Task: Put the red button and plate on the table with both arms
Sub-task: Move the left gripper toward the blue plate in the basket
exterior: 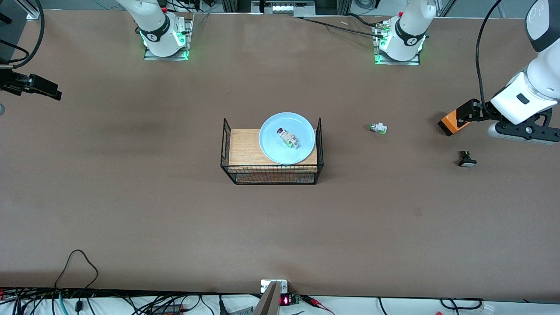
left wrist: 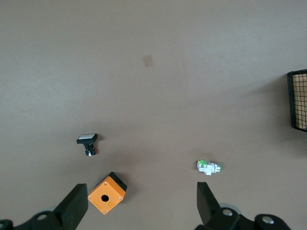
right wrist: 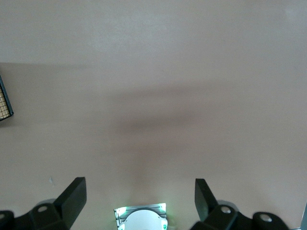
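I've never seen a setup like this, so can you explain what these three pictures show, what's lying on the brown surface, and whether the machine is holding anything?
Two white robot arms with two-finger grippers stand at a large brown table. One picture looks down from a high camera facing them; the other two come from cameras on each arm's wrist.

At the middle stands a wood-topped black wire rack. On it sits a round light-blue plate carrying a tiny beige switch with a dark red cap.

Toward the left arm's end lie a small green-headed switch, a black switch with a white face and an orange box.

The left gripper hangs open over that end; the right gripper is open over bare table. Neither holds anything.
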Available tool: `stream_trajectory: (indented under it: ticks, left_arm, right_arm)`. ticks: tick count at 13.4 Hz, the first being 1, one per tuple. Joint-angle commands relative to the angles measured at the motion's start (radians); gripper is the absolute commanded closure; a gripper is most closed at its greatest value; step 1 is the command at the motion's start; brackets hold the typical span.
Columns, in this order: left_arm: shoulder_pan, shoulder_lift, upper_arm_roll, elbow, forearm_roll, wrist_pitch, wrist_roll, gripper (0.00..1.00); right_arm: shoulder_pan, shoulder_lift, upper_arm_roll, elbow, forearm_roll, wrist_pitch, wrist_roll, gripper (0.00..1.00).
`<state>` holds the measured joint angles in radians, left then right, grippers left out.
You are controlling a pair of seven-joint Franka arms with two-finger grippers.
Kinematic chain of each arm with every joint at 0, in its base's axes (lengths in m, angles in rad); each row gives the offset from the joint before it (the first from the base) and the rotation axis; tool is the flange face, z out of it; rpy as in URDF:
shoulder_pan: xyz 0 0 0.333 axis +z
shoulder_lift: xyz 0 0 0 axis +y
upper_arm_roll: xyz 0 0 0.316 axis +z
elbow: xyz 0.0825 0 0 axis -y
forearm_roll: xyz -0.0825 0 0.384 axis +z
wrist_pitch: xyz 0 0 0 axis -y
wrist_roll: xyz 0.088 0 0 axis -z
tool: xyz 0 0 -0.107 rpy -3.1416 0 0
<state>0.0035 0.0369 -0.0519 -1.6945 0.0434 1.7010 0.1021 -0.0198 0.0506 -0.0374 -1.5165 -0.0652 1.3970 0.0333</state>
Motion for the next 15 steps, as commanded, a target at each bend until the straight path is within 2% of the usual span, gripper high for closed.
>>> stream_trajectory:
  ticks: [1,8,15]
  left_arm:
    - [0.003,0.017,-0.003,0.036,0.003,-0.026,0.004,0.00]
    - [0.006,0.023,-0.003,0.036,0.000,-0.055,-0.008,0.00]
    - [-0.020,0.038,-0.008,0.099,-0.014,-0.126,-0.005,0.00]
  right_arm:
    - [-0.006,0.014,0.002,0.029,-0.002,-0.001,-0.013,0.00]
    - [-0.006,0.014,0.002,0.030,-0.002,0.007,-0.013,0.00]
    - [-0.006,0.014,0.002,0.030,-0.002,0.014,-0.013,0.00]
